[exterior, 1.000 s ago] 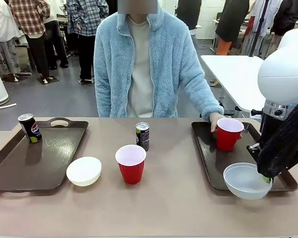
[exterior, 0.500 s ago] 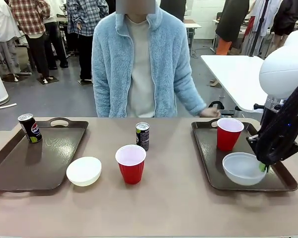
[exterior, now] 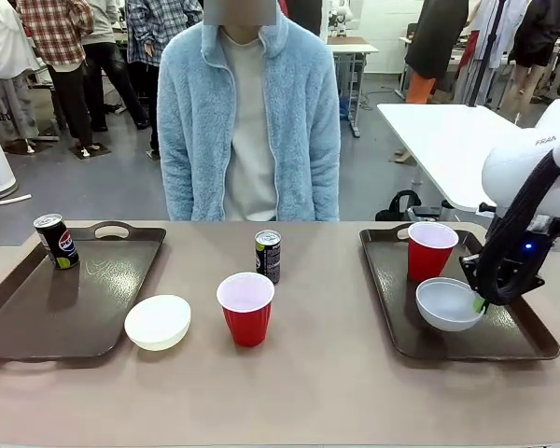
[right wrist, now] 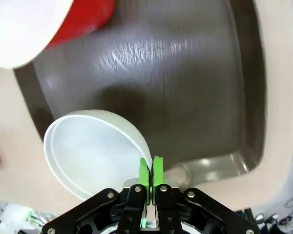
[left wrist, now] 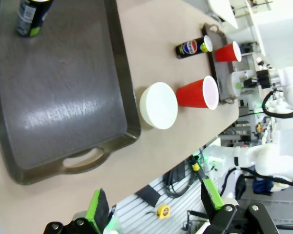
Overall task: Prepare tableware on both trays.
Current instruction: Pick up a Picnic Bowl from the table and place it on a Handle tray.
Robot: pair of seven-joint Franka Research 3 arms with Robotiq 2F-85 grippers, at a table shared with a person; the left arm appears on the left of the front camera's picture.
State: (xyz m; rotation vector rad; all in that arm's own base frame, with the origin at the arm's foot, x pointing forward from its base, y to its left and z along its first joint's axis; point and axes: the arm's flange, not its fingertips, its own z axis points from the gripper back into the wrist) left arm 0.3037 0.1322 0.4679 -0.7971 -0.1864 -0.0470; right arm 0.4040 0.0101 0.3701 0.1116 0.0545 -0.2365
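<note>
Item: pale grey-white bowl [right wrist: 93, 151]. The right fingers [right wrist: 143, 170] are closed to a thin pinch on its rim, one green pad inside the wall and one outside. The bowl hangs off to one side of the grip over the near end of the right tray [exterior: 392, 280], just beside the red cup [exterior: 429, 250] standing there. Whether its base touches the tray cannot be told. Handling, by estimate: light, stiff, thin-walled and smooth, so likely to pivot or slip in a one-sided pinch, but unlikely to break if it drops. The rim is the sensible hold. The left fingers [left wrist: 98, 210] stand wide apart with nothing between them, above the worktop's near edge by the left tray [exterior: 75, 299], which carries one soda can [exterior: 55, 240]. On the bare worktop [exterior: 336, 373] between the trays are a cream-white bowl [exterior: 158, 321], a second red cup [exterior: 246, 308] and a second soda can [exterior: 268, 255]. The cups are light and easily squeezed. The cans are heavier and rigid, best taken round the middle.
</note>
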